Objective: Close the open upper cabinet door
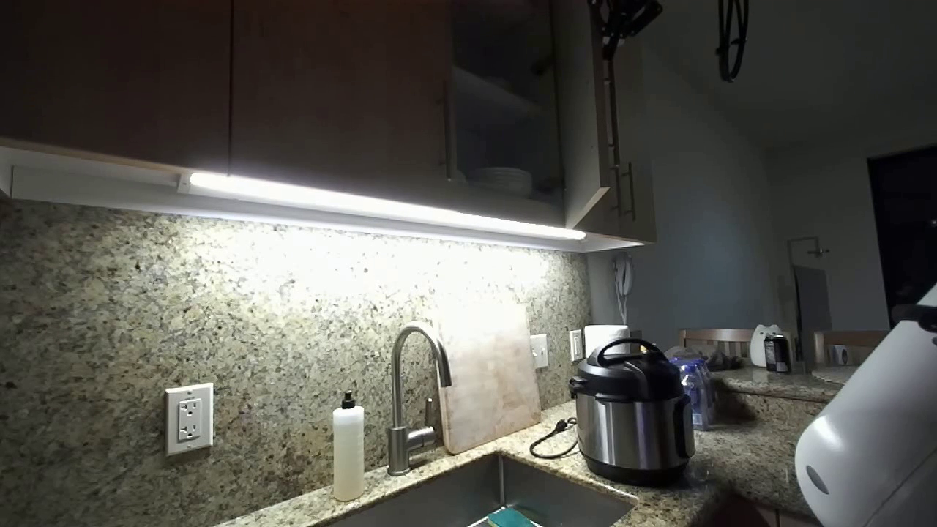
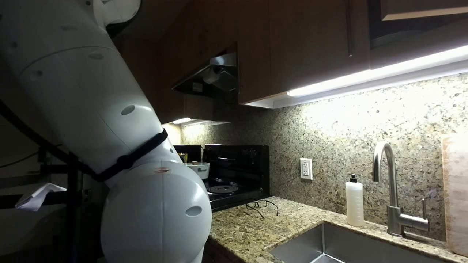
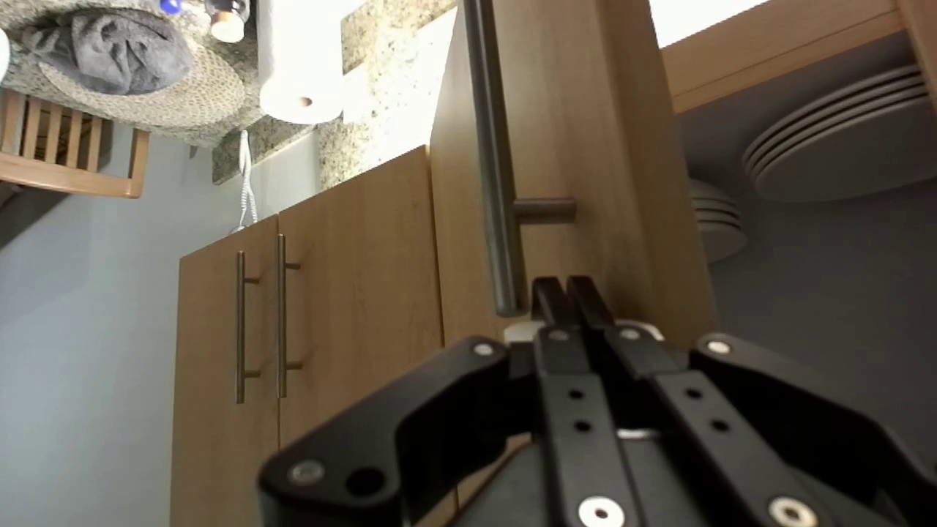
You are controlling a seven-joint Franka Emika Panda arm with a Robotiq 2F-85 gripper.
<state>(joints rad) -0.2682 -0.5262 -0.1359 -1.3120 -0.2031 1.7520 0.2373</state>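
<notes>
A: Upper cabinet door [image 1: 582,132], where?

B: Swung out from the cabinet [image 3: 783,44], not closed; its paler inner face shows in an exterior view.

A: End effector [image 3: 565,285]?

B: Narrow. Fingertips [image 3: 553,300] drawn together, nothing between; they're just beside the end of the metal bar handle [image 3: 498,161], not around it. Touching the door? Can't tell.

A: What could go wrong?

B: Looks set up for a push. Push at a slant, tips could skid off flat wood. Drift sideways, they might snag the handle and drag the door the wrong way. Slip past its free edge, they'd land inside the cabinet, where the door could pinch them.

A: Plates [image 3: 842,139]?

B: Stacked inside. Can't judge clearance; anything jutting out would probably block the swing.

A: View differences, fast.

B: Wrist view: fingertips and handle, close up, too near for the whole door. In an exterior view with the pressure cooker [image 1: 633,432], the end effector's just a dark bit cut off at the top; door angle reads well, though. In an exterior view where the arm [image 2: 157,204] looms, no end effector, only what looks like the door's lower end [image 2: 424,6].
</notes>
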